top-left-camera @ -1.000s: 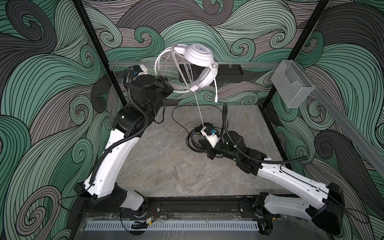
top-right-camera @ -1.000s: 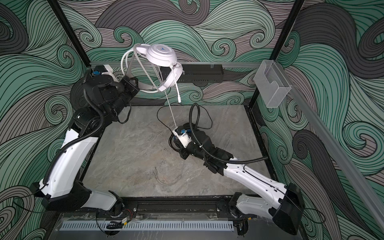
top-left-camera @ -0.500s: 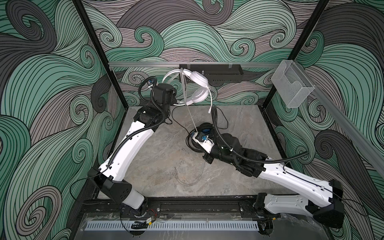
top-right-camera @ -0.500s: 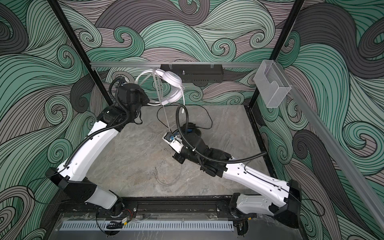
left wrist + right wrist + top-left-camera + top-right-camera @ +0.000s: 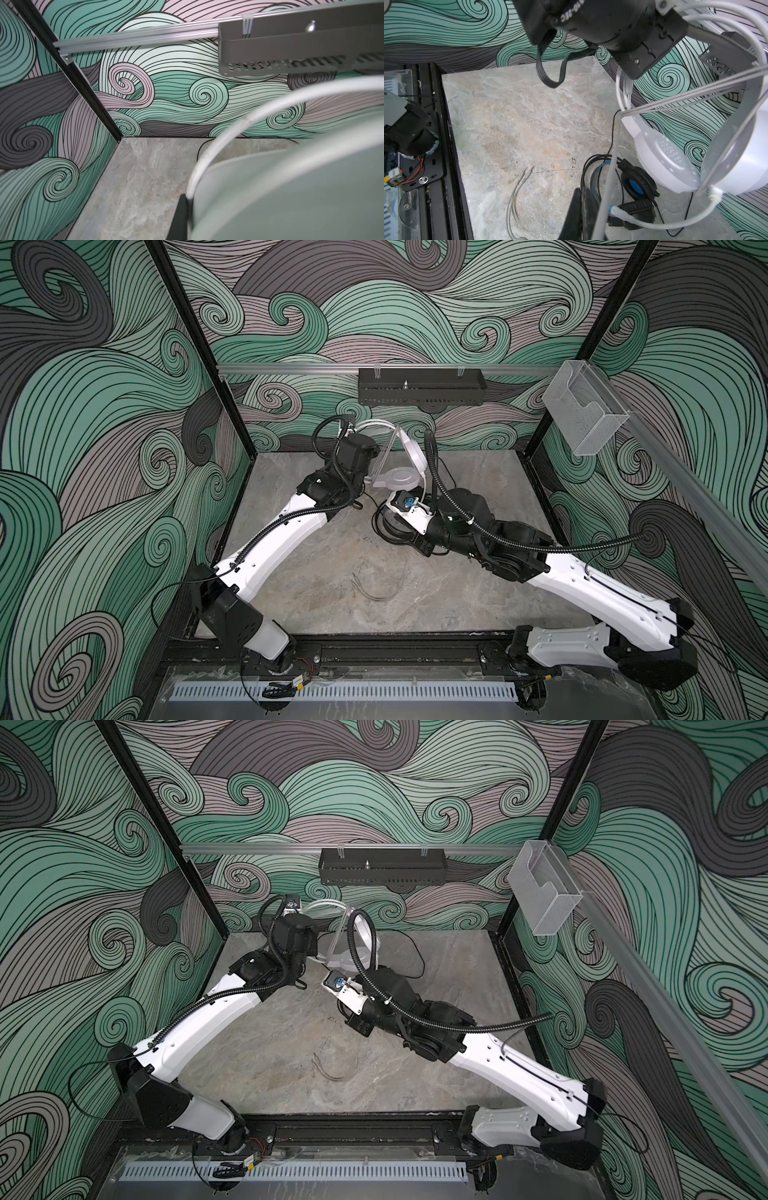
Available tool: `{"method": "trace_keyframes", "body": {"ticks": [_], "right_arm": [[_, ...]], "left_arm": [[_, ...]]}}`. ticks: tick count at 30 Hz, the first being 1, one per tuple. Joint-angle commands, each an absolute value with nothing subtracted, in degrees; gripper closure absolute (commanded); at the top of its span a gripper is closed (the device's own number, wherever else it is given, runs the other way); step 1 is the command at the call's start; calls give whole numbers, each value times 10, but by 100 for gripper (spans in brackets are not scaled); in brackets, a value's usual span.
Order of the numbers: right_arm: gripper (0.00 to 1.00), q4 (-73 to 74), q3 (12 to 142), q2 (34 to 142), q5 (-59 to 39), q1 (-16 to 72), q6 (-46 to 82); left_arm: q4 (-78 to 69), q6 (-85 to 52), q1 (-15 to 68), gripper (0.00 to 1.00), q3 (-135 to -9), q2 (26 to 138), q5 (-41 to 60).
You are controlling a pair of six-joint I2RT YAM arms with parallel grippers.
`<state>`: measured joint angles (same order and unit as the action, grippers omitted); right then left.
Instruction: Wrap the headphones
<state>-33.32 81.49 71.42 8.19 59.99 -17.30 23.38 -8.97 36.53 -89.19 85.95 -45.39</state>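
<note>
Change: white headset lowered to mid-frame, pinched by left gripper.
Right gripper: clamped on pale cable.
Meaning: winding slack probably gained.

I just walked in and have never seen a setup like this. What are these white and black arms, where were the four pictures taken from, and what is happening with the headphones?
This is a robot with a left arm and a right arm mounted at the front of a table, each ending in a two-finger gripper. Two pictures look down from overhead and are nearly identical; the other two come from a camera on each wrist. The left gripper is shut on the white headset, holding it off the table. The right gripper is shut on what looks like its pale cable. On the table lie a black headset with blue inside its cups, and a pale lead ending in two plugs.
</note>
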Motion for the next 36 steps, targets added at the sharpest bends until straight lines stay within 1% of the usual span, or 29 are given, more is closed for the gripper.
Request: {"method": "trace_keyframes", "body": {"ticks": [1,8,13,16,20,24,29,36], "right_arm": [[100,-371,868,714,109,607,-223],[100,-399,896,723,173,607,-315],[100,-390,900,718,204,611,-374],[100,-372,902,714,208,622,-390],[100,-372,925,735,220,663,-377],[100,-363,941,758,217,715,-314],[100,-360,943,773,180,752,-268],[100,-344,945,771,161,753,-253]], "left_arm": [[167,-2,370,100,-879,823,-500],[214,59,377,100,-853,783,-429],[227,69,381,100,-838,757,-439],[270,15,381,100,-857,758,-452],[352,-95,381,100,-900,778,-466],[394,-160,380,100,-920,798,-463],[415,-189,376,100,-945,811,-430],[374,-179,378,100,-906,785,-411]]}}
